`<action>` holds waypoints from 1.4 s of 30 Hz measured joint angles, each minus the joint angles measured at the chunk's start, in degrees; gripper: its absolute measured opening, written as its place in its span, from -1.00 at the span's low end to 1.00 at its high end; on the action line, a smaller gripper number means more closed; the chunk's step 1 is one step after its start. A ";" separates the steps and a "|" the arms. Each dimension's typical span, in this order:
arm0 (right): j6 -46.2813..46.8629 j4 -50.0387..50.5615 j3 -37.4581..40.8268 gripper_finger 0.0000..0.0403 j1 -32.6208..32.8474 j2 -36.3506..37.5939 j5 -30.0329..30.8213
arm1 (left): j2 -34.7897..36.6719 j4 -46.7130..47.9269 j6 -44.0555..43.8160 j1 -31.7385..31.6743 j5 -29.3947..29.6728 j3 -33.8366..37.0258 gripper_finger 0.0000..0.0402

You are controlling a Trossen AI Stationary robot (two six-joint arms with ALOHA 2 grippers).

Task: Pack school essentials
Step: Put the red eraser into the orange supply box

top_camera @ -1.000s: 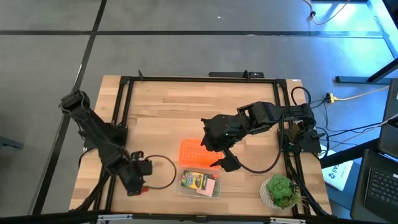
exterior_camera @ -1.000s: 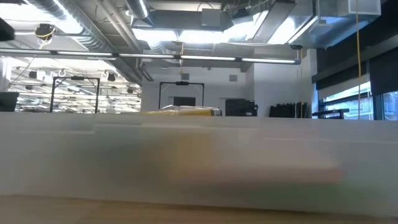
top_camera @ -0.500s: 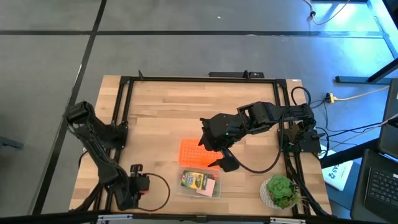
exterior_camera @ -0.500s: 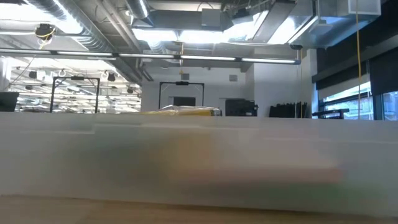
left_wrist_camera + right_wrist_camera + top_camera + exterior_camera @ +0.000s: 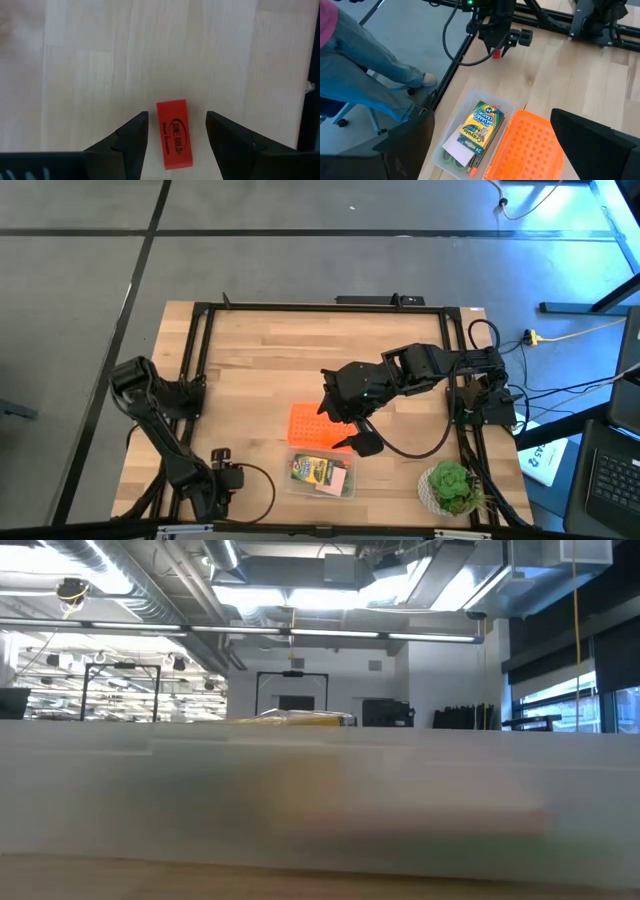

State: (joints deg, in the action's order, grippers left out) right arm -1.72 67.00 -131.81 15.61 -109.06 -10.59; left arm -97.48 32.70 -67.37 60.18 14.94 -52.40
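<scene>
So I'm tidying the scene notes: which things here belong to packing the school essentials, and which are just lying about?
Part of the job:
- red eraser, on the table between the open left hand's fingers
- crayon box and pink pad, in the clear box
- orange lid, by the right hand

Lying about:
- potted plant

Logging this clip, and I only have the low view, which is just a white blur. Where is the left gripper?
Observer: The left gripper is open, its fingers on either side of a tiny red block lying on the wood.
Operator: Is anything packed yet?
Observer: Yes, the crayon box lies inside the clear box.
Operator: And the right arm?
Observer: The right gripper is open above the orange lid, which is beside that box.
</scene>
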 joint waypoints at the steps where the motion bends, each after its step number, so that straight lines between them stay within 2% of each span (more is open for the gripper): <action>1: -0.01 0.00 0.00 0.98 -0.01 0.00 0.00 | -0.16 -0.04 0.19 0.00 0.02 -0.02 -0.05; 13: 0.03 0.02 0.00 0.98 0.00 0.00 0.02 | -0.86 -2.01 1.06 -0.06 -1.03 1.56 -0.06; 29: 0.15 0.11 0.00 0.98 0.00 0.00 0.01 | -0.98 -2.31 0.06 -0.04 0.26 1.73 -0.60; 37: 1.71 0.22 0.00 0.98 0.00 0.00 -0.02 | 2.25 -2.75 -0.03 -0.62 -1.37 1.99 -0.68; 42: 1.57 0.42 0.00 0.98 0.03 0.00 -0.04 | 5.91 -1.98 0.30 -2.02 -0.44 1.90 -0.68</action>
State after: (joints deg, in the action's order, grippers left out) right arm -0.14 67.42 -131.81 15.64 -109.06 -10.63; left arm -91.58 30.72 -67.07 58.16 14.50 -50.50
